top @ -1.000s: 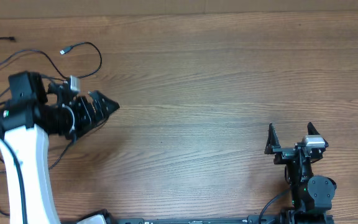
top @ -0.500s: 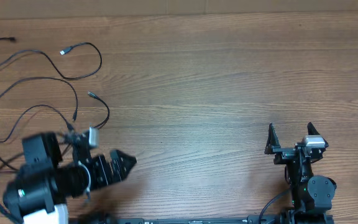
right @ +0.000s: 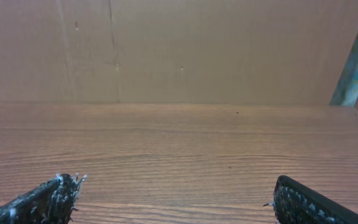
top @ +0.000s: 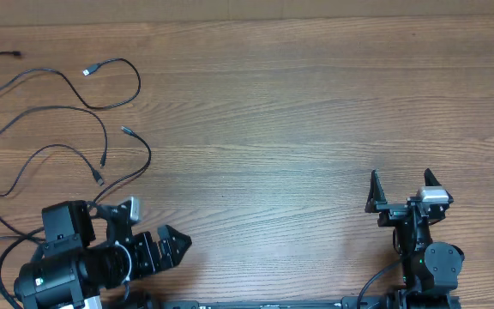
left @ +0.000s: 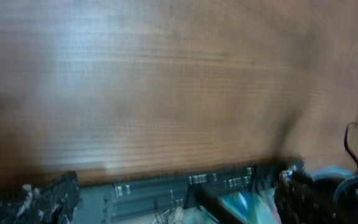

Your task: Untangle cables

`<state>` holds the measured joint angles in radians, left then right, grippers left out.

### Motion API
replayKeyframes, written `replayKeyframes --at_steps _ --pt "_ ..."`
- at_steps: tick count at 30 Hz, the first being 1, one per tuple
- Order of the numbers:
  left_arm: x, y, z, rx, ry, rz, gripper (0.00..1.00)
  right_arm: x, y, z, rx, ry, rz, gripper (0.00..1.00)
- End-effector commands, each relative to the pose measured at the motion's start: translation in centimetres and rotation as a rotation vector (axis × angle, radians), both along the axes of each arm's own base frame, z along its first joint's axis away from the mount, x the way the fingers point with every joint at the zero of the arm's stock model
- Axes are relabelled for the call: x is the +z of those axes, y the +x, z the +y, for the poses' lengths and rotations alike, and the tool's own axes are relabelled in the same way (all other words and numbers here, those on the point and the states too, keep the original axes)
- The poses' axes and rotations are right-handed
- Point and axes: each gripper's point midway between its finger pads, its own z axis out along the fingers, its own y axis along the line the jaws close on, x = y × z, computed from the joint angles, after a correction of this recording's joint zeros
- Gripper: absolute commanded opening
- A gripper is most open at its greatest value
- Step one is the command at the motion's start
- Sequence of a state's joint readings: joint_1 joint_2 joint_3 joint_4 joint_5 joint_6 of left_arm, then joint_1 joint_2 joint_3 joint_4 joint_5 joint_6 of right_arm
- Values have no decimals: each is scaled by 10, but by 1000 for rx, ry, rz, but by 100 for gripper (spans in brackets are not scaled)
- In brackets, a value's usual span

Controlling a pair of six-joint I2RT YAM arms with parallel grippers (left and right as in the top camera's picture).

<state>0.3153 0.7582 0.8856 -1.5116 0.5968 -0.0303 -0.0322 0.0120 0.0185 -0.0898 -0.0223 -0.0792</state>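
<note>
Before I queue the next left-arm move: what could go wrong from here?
1. Some of the cables run close beside the left arm at the near-left corner. Swinging it out may snag or drag them.
2. The cables lie far from the right end effector, so the open left end effector probably works alone.
3. The left wrist view is blurred and shows only a cable loop at its right edge, so aiming a grasp from it looks unreliable.
</note>
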Motion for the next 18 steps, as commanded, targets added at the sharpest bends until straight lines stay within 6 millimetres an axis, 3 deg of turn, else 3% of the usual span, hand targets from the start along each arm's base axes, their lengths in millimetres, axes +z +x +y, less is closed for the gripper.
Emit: replayKeyframes --at_steps 1,6,11,15,18 --pt "6 20 4 15 9 -90 99 -2 0 0 0 3 -5 100" --pt "23 45 -8 -91 -25 -274 100 -2 0 0 0 3 -5 100" --pt "20 61 -30 -251 -10 -409 100 -2 0 0 0 3 -5 100" --pt "24 77 -54 -370 -1 -631 100 -2 0 0 0 3 -5 100" --pt "31 78 -58 -378 11 -777 100 -2 0 0 0 3 -5 100"
